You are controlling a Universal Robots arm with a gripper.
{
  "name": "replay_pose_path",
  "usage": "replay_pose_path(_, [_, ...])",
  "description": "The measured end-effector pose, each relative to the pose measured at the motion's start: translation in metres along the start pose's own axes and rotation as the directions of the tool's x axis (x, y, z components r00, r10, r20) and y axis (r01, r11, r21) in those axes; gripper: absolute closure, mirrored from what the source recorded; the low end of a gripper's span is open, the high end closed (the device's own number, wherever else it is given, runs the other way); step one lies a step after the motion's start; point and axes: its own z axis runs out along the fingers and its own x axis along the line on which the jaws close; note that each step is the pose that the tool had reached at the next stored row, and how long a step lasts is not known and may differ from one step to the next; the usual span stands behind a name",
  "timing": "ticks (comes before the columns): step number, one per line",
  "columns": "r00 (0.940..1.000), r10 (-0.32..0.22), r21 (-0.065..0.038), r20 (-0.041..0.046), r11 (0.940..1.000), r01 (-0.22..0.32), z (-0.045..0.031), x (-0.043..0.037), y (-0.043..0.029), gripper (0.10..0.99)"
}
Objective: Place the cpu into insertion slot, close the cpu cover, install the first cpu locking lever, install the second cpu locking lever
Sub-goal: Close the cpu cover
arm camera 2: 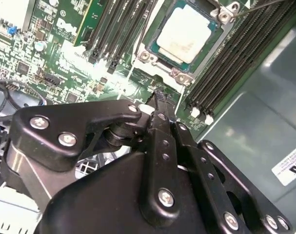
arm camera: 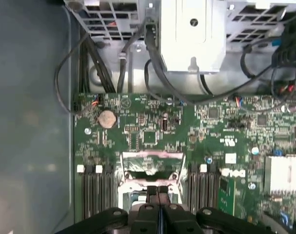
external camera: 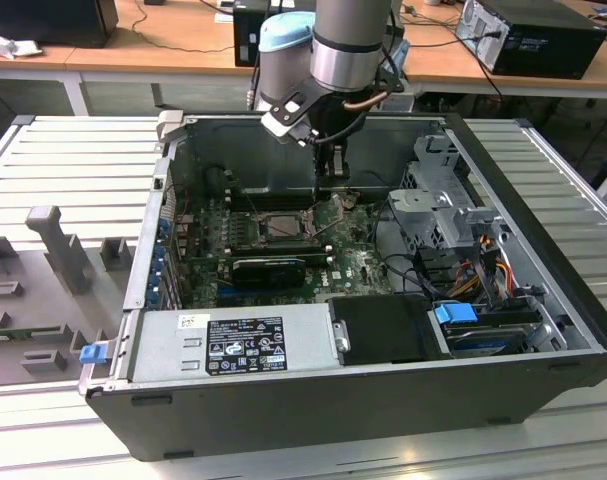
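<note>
The arm (external camera: 348, 40) was a silver-grey cylinder with a pale blue joint cap (external camera: 283, 30), at the exterior view's top centre. Its gripper (arm camera 2: 160, 93) was black, jointed links studded with silver screws (arm camera 2: 166, 197).

- In the exterior view, the arm (external camera: 348, 40) runs off the upper edge of the frame.
- There, the gripper (external camera: 328, 188) tip is too small for me to tell what it touches.
- The power supply (external camera: 233, 345) hides the motherboard (external camera: 358, 265) strip at lower centre.
- In the second wrist view, the gripper's linkage covers the board beside the socket, and the frame edge clips the cpu (arm camera 2: 189, 31).
- In the first wrist view, the fingers (arm camera: 150, 195) hide the socket behind the cpu cover (arm camera: 152, 163).
</note>
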Motion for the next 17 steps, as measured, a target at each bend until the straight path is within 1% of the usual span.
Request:
replay_pose_path(2, [1.0,-0.004,0.0,0.0001,1.0,0.004,0.0023,0.0,0.0035,0.98])
replay_pose_path(4, [1.0,-0.007,-0.001,0.0002,1.0,0.007,0.0031,0.0,0.0135,0.98])
replay_pose_path(5, [1.0,-0.009,-0.001,0.0002,1.0,0.009,0.0034,0.0,0.0174,0.98])
replay_pose_path(6, [0.9999,-0.011,-0.001,0.0003,0.9999,0.011,0.0037,0.0001,0.0238,0.98])
replay_pose_path(7, [0.9996,-0.028,0.0,0.0007,0.9996,0.028,0.0053,0.0001,0.0372,0.98])
replay_pose_path(9, [0.9987,-0.052,-0.001,0.0011,0.9987,0.052,0.0084,0.0007,0.0479,0.98])
replay_pose_path(12, [0.9986,-0.052,-0.001,0.0011,0.9986,0.052,0.0115,0.0012,0.0519,0.98])
replay_pose_path(15, [0.9986,-0.052,0.0,0.0011,0.9986,0.052,0.0146,0.0013,0.0528,0.98])
replay_pose_path(17, [0.9986,-0.052,0.001,0.0002,0.9986,0.052,0.0181,0.0013,0.0528,0.98])
